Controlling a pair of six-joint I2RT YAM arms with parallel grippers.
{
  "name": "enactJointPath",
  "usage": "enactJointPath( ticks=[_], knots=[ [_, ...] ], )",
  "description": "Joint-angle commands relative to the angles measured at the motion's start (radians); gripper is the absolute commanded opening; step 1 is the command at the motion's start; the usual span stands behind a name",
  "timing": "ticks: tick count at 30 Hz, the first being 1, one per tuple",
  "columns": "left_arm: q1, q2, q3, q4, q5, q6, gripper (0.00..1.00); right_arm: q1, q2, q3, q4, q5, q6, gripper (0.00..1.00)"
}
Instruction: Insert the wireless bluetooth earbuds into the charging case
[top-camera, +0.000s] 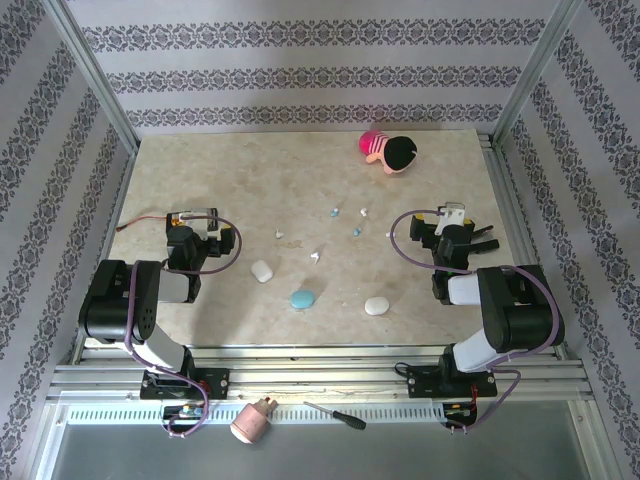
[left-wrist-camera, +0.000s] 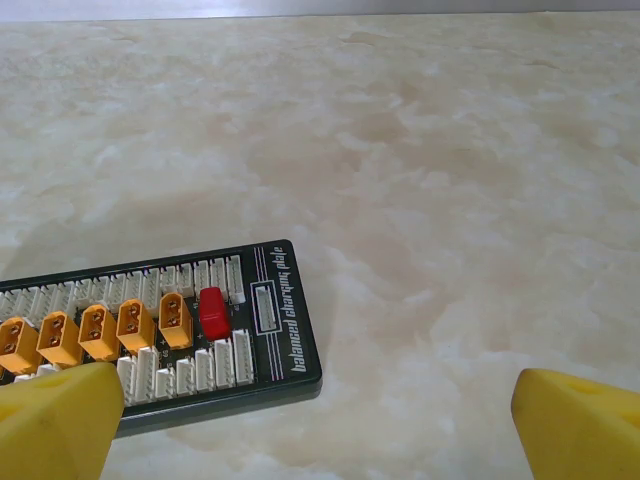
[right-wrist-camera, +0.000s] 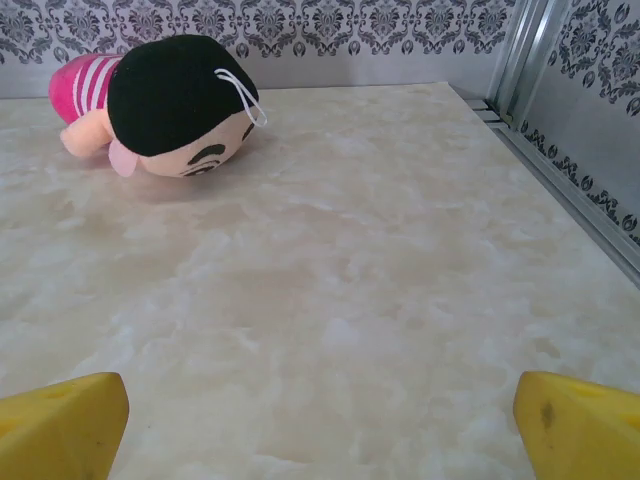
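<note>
Several tiny white and light blue wireless bluetooth earbuds lie scattered mid-table: white ones (top-camera: 280, 233) (top-camera: 316, 255) (top-camera: 363, 213), blue ones (top-camera: 335, 212) (top-camera: 356, 231). Nearer the arms sit three pebble-shaped charging cases: a white one (top-camera: 262, 271), a light blue one (top-camera: 302, 298) and another white one (top-camera: 376, 305). My left gripper (top-camera: 195, 228) (left-wrist-camera: 320, 415) rests low at the table's left, open, with bare table between its yellow fingertips (left-wrist-camera: 60, 415). My right gripper (top-camera: 455, 228) (right-wrist-camera: 320, 420) is low at the right, open and empty, its fingertips (right-wrist-camera: 580, 425) wide apart. Both stand apart from the earbuds and cases.
A black balance charging board (left-wrist-camera: 150, 335) with orange plugs lies just ahead-left of my left fingers. A pink-and-black plush doll (top-camera: 387, 150) (right-wrist-camera: 165, 105) lies at the far right. A metal rail (right-wrist-camera: 570, 190) edges the table's right side. A screwdriver (top-camera: 335, 415) lies off the front edge.
</note>
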Motion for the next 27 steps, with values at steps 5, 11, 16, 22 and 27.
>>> enactJointPath(
  ticks=[5, 11, 16, 22, 27],
  knots=[
    [-0.004, -0.001, 0.015, 0.021, 0.0, 0.001, 0.99, 0.003, 0.007, 0.0, 0.0, -0.058, -0.01, 0.98],
    [-0.004, 0.0, 0.015, 0.021, 0.001, 0.0, 0.99, 0.002, 0.008, 0.0, -0.001, -0.067, -0.011, 0.98],
    [-0.004, -0.002, 0.015, 0.02, 0.002, 0.001, 0.99, 0.003, 0.005, 0.0, 0.017, -0.108, -0.027, 0.98],
    [-0.005, -0.016, 0.01, 0.018, 0.018, 0.013, 0.99, 0.004, -0.037, -0.001, -0.003, -0.124, -0.034, 0.98],
    [-0.008, -0.104, 0.012, -0.054, -0.013, 0.007, 0.99, 0.003, -0.129, -0.006, -0.078, -0.144, -0.041, 0.98]
  ],
)
